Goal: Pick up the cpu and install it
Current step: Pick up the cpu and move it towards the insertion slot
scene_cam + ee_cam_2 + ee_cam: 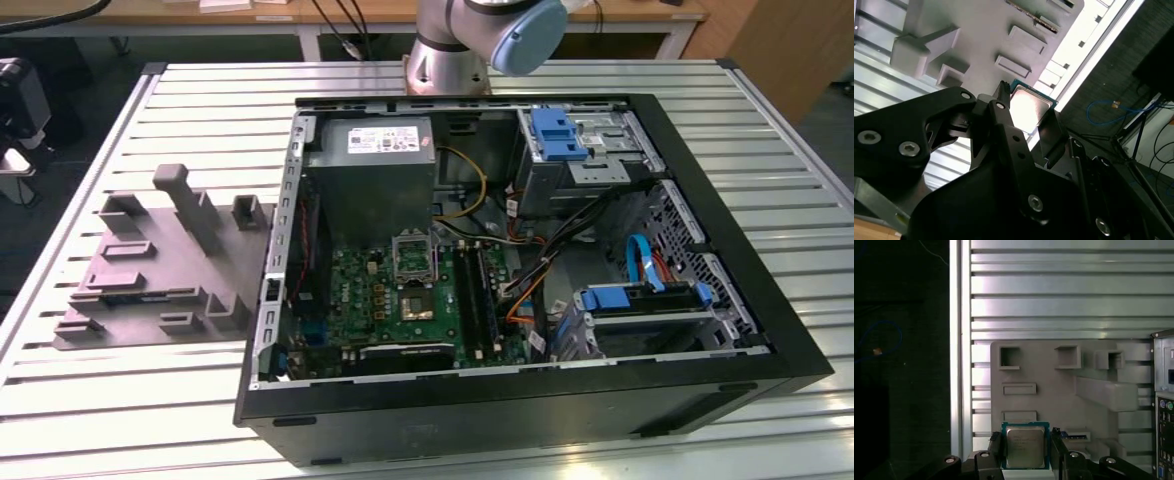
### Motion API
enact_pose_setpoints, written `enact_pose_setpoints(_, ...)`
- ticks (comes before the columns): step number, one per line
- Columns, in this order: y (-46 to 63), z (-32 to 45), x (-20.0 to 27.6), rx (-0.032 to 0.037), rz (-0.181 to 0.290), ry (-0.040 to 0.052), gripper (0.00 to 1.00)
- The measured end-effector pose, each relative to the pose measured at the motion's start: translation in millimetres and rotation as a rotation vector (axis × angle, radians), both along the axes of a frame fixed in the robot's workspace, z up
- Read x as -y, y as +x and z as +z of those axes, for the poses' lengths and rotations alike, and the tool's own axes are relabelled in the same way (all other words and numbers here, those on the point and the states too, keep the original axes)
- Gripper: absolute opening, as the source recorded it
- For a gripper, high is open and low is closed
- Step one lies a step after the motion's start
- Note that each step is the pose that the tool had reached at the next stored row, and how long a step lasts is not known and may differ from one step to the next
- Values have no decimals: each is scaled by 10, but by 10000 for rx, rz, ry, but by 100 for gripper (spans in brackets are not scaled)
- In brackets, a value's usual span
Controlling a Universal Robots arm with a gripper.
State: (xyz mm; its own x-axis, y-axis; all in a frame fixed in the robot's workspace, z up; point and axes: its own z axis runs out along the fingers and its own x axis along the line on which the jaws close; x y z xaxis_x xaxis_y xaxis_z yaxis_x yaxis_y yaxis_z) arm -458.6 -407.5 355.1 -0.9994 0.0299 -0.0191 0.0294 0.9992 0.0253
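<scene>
Gripper (pixel 1025 452) clenched on the one cpu (pixel 1025 446), two fingers (pixel 995 446) flanking it over the single grey tray (pixel 1054 390) in both wrist views; the exterior view adds one open computer case (pixel 534 405) with its motherboard socket (pixel 411 250) on the worktop (pixel 134 400).

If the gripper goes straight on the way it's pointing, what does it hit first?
Probably the grey plastic tray: the gripper, shut on the cpu, points toward its edge, though depth is unclear.
</scene>
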Motion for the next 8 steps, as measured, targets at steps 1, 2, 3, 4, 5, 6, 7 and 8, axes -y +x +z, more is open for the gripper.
enact_pose_setpoints(1, 0, 8, 0, -1, 0, 0, 47)
enact_pose_setpoints(2, 0, 18, 0, -2, 0, -2, 47)
enact_pose_setpoints(3, 1, 27, 0, -1, 0, -9, 47)
enact_pose_setpoints(4, 1, 35, 0, -2, 0, -14, 47)
enact_pose_setpoints(5, 1, 44, 0, -1, -1, -16, 47)
enact_pose_setpoints(6, 0, 54, 0, -1, -2, -17, 47)
enact_pose_setpoints(7, 0, 65, 0, -1, -2, -17, 47)
enact_pose_setpoints(8, 0, 76, 0, -2, -2, -18, 47)
